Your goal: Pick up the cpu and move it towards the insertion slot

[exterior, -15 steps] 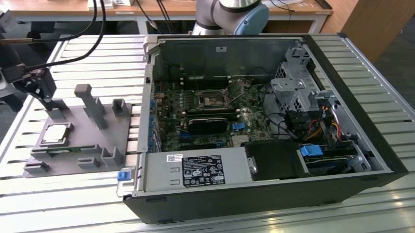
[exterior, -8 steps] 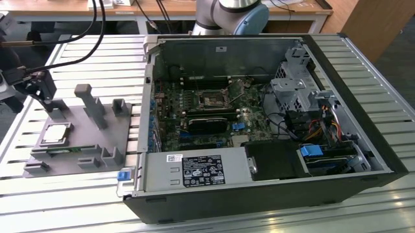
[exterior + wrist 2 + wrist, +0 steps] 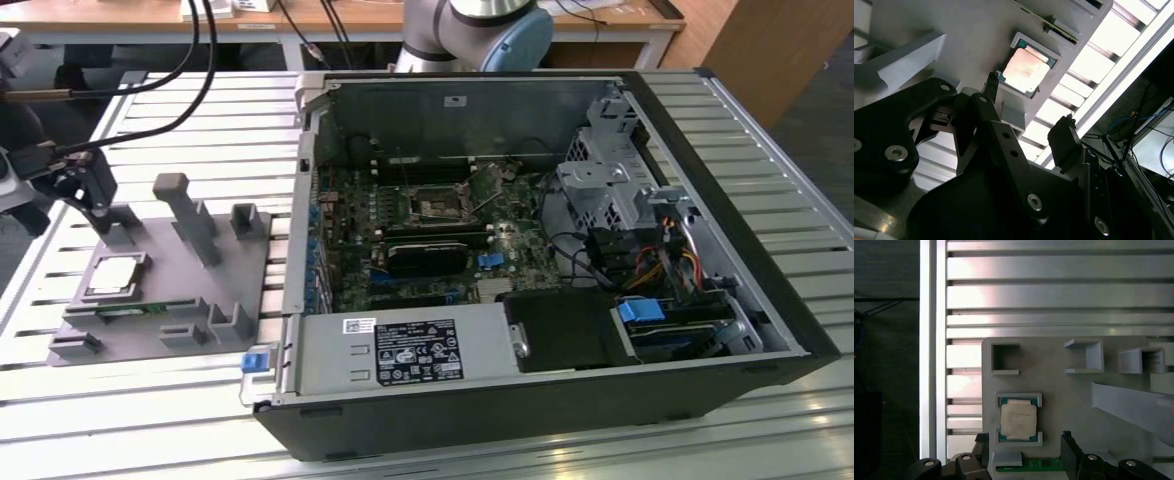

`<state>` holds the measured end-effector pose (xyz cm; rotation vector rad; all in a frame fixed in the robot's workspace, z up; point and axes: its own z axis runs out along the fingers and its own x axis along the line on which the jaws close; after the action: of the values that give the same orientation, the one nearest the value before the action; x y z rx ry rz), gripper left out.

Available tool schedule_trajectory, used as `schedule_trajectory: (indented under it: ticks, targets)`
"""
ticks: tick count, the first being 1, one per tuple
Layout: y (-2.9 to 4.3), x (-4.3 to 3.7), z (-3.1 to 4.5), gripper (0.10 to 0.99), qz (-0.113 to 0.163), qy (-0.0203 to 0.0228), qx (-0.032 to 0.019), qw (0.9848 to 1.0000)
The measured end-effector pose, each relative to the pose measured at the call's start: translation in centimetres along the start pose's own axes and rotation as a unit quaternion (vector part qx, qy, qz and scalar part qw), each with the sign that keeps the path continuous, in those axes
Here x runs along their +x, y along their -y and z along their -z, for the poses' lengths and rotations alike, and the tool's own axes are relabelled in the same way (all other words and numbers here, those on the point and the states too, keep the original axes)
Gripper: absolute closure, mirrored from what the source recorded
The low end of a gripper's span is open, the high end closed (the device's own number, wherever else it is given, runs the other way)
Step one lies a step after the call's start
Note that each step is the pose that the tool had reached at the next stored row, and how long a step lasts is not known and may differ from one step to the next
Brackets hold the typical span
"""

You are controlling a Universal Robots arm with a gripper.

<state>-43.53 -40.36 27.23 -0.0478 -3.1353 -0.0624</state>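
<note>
Exterior view: hand [image 3: 91, 205] spread and empty over the grey holder [image 3: 180, 290] on the desk [image 3: 160, 400].
Cpu [image 3: 114, 276] lies in the holder's pocket near the hand; further right, the insertion slot [image 3: 438, 206] sits inside the open computer case [image 3: 534, 410], whose label [image 3: 416, 352] cannot be read.

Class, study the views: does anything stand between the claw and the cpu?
Nothing visible does. The cpu lies uncovered in its recess of the grey holder, and the open claw hangs above, not touching it.
</note>
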Motion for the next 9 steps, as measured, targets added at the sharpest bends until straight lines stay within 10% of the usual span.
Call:
schedule_trajectory:
  ticks: [9]
  targets:
    - [0.03, 0.18, -0.50, 0.412, 0.000, 0.0000, 0.0000, 1.0000]
